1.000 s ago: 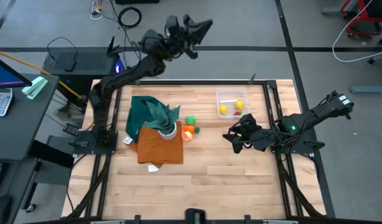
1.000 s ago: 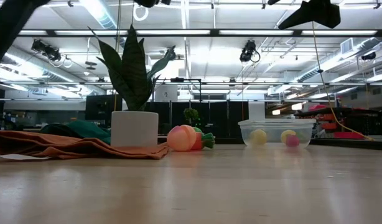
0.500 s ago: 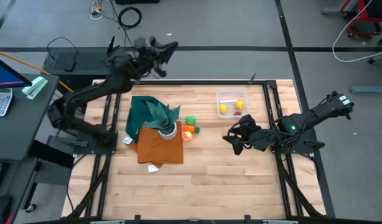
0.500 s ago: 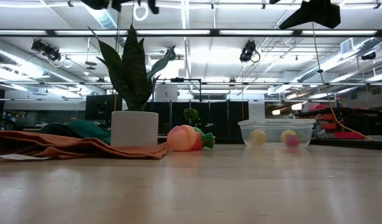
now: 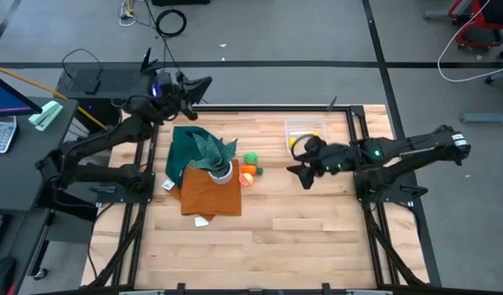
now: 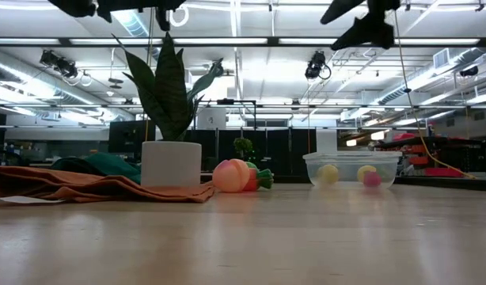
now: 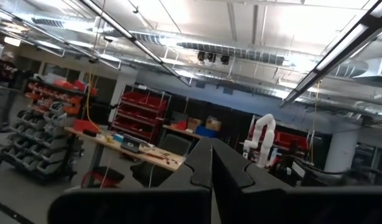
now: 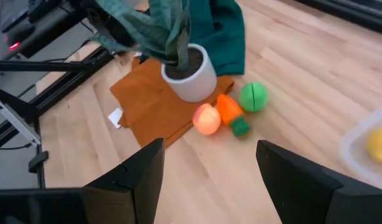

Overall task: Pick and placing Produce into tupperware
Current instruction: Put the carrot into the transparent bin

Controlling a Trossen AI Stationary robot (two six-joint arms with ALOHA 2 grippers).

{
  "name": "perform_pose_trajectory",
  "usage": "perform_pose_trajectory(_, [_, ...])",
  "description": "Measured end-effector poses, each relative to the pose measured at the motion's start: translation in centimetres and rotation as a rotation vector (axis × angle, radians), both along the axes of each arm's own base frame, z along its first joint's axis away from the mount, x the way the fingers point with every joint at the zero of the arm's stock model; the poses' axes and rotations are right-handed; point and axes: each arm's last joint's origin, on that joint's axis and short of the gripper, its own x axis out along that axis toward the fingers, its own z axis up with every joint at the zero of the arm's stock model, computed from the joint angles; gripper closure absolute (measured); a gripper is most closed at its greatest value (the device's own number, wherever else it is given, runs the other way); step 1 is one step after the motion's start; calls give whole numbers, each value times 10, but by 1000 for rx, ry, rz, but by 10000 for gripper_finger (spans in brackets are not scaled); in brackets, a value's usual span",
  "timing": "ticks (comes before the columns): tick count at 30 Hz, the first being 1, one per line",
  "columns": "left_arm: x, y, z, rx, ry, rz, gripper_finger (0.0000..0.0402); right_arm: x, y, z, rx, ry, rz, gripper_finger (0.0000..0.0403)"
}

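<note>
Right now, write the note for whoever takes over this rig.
Left gripper: shut, empty, raised past the table's far left edge.
Right gripper: open, empty, in the air between the tupperware and the loose produce.
Done: three small pieces lie in the tupperware, two yellow and one pinkish red.
Left: peach, carrot and green ball lie on the table beside the white plant pot.
</note>
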Motion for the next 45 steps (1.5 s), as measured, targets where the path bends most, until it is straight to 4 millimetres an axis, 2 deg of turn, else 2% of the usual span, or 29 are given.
perform_pose_trajectory(3, [-7,-4,-2,-8,10,-1,391,7,-14,-1,-1,4,42,184])
perform_pose_trajectory(7, [-13,-9,-5,-24,54,4,397,28,-28,-14,14,33,135,184])
perform_pose_trajectory(13, [-21,-16,-2,-15,82,7,388,69,-43,-55,2,139,214,184])
perform_pose_trajectory(17, [-24,-19,-2,1,123,-15,396,85,-48,-81,-127,237,281,184])
perform_pose_trajectory(23, [-23,-19,-7,-16,168,-48,386,97,-50,-106,-247,328,365,183])
perform_pose_trajectory(31, [-22,-20,-7,-2,183,-89,396,112,-52,-119,-348,314,346,167])
perform_pose_trajectory(36, [-22,-21,-7,-3,182,-104,384,119,-53,-134,-365,347,356,159])
perform_pose_trajectory(42, [-26,-24,-4,13,172,-123,397,128,-54,-153,-360,370,360,160])
perform_pose_trajectory(45, [-27,-25,-3,16,165,-127,390,131,-54,-160,-360,365,360,160])
